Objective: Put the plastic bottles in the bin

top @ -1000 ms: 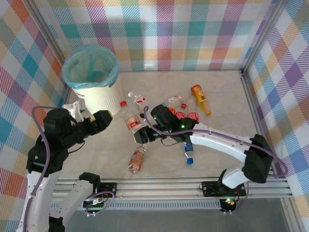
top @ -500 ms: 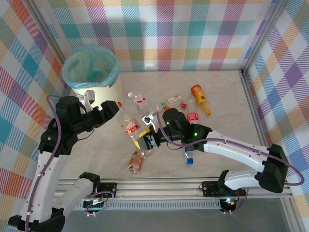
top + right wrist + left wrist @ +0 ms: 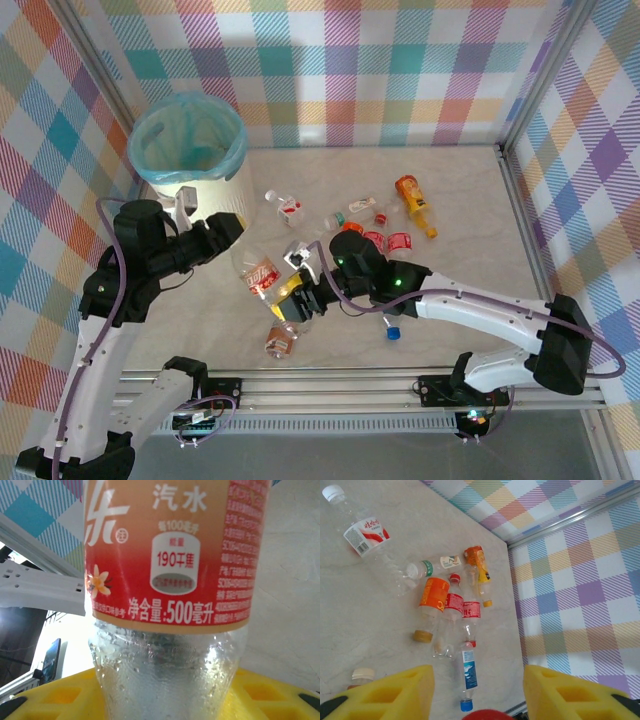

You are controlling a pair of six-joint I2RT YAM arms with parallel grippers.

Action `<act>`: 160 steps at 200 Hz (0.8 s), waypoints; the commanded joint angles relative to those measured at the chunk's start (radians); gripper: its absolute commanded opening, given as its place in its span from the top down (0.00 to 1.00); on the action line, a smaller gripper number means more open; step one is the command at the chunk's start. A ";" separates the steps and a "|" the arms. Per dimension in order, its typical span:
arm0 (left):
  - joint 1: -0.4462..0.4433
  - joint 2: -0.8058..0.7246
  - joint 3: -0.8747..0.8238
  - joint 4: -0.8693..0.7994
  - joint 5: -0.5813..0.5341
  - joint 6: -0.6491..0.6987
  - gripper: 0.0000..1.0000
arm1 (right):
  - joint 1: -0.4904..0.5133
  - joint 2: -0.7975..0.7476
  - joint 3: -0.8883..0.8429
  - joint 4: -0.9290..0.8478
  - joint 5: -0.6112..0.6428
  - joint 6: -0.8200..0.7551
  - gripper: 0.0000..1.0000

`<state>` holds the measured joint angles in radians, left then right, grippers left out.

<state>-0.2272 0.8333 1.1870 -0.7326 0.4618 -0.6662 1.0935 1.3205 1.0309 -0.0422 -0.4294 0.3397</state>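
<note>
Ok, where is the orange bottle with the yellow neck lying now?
In the top view the orange bottle lies right of centre, farthest right of all bottles, beside a red-labelled bottle; the bin stands at the back left.

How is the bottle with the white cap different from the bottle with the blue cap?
The white-capped bottle wears a red and white label, while the blue-capped bottle wears a blue and white one. The white-capped bottle also looks wider than the slim blue-capped bottle. Their caps differ too, one white and one blue. Both are see-through and lie on their sides on the table.
</note>
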 commanded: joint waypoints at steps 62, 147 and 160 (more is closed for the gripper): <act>-0.009 -0.012 0.060 -0.024 -0.038 0.020 0.90 | 0.013 0.002 0.086 -0.019 0.056 -0.028 0.37; -0.008 0.313 0.739 -0.151 -0.488 0.277 1.00 | 0.013 0.100 0.500 -0.262 0.496 -0.159 0.02; -0.006 0.372 0.833 -0.139 -0.552 0.308 1.00 | 0.013 0.127 0.551 -0.253 0.552 -0.171 0.00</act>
<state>-0.2287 1.1164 1.8755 -0.8627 0.0921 -0.4686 1.1011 1.3987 1.4967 -0.2523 -0.0620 0.2211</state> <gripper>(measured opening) 0.309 0.988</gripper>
